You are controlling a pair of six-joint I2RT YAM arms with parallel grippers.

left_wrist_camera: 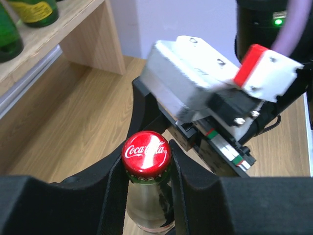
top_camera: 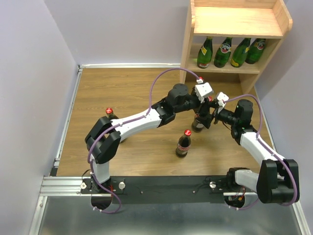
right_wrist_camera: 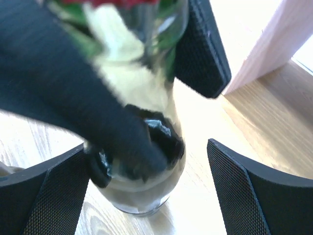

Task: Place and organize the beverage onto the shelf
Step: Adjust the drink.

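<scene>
While the dark red-capped glass cola bottle [left_wrist_camera: 146,152] stands on the wooden tabletop [top_camera: 122,88] before the light-wood two-tier shelf [top_camera: 186,44], left gripper [left_wrist_camera: 147,170] clamps its neck, apparently to lift it upright | right gripper [right_wrist_camera: 146,196] jaws apart, flanking its body, likely against tipping

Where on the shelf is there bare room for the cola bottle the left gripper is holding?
The shelf's top board, inside its raised rim, is entirely bare. The lower tier is crowded: four green bottles span most of its width.
</scene>
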